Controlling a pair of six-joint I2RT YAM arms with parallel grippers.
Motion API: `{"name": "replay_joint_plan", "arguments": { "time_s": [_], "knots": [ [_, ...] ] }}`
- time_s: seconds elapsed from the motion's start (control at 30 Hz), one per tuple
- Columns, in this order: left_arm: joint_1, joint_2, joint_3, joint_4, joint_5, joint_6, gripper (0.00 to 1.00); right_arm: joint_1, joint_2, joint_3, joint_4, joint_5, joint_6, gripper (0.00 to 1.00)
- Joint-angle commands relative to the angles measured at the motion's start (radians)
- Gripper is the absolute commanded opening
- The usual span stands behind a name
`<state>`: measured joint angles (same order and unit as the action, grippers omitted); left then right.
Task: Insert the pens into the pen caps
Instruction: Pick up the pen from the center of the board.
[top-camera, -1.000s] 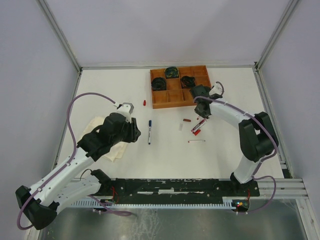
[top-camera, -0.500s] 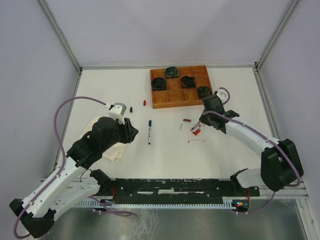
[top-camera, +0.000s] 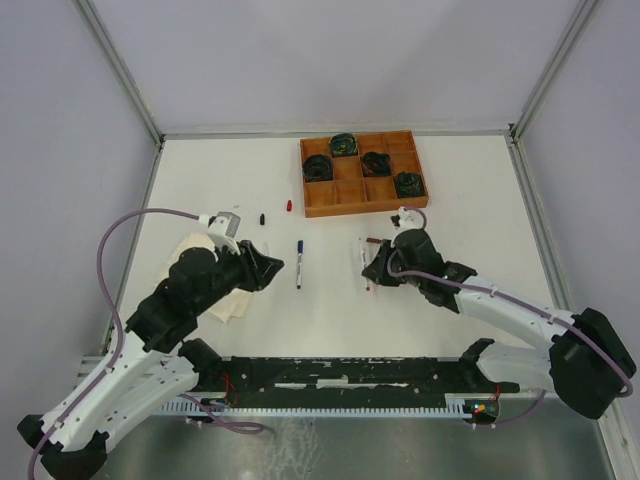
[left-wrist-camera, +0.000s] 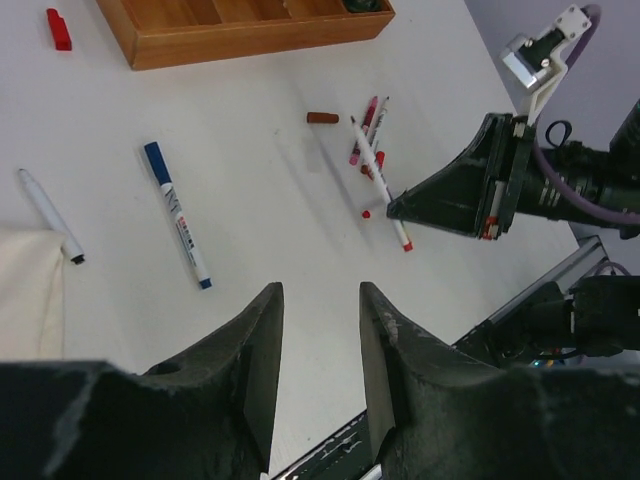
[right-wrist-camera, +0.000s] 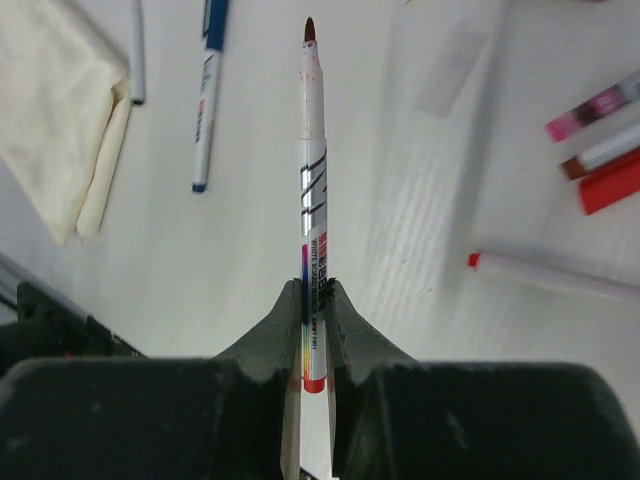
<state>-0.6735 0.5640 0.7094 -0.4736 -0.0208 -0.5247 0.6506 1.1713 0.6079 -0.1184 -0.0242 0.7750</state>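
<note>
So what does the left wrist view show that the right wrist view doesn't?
Only left wrist: the wooden tray, a red cap, a brown cap and the open left gripper. Only right wrist: close up, the spot where the right gripper clamps the held pen. Both: that gripper and pen, the blue-capped pen and the cream cloth.

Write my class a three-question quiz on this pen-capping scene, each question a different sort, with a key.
1. True or false: the right gripper is shut on an uncapped marker pen.
2. The left gripper has its jaws: A open and empty; B shut; C hidden.
3. Where do the coiled cables lie?
Key: 1 true; 2 A; 3 in compartments of the wooden tray.
</note>
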Motion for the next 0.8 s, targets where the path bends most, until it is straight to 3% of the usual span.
{"name": "replay_joint_plan", "arguments": {
  "time_s": [0.0,0.33,0.53,0.77],
  "knots": [
    [0.002,-0.003,-0.037,0.135,0.054,-0.135,0.43,0.151,-0.052,-0.053,0.158,0.072,0.089,0.12],
    [0.002,0.029,-0.121,0.251,0.122,-0.226,0.45,0.391,-0.086,-0.146,0.357,0.295,0.209,0.10],
    [0.002,0.055,-0.125,0.304,0.147,-0.238,0.56,0.504,-0.068,-0.095,0.389,0.426,0.250,0.08],
    [0.001,0.099,-0.119,0.340,0.189,-0.247,0.59,0.570,-0.019,-0.059,0.538,0.483,0.259,0.08]
  ]
}}
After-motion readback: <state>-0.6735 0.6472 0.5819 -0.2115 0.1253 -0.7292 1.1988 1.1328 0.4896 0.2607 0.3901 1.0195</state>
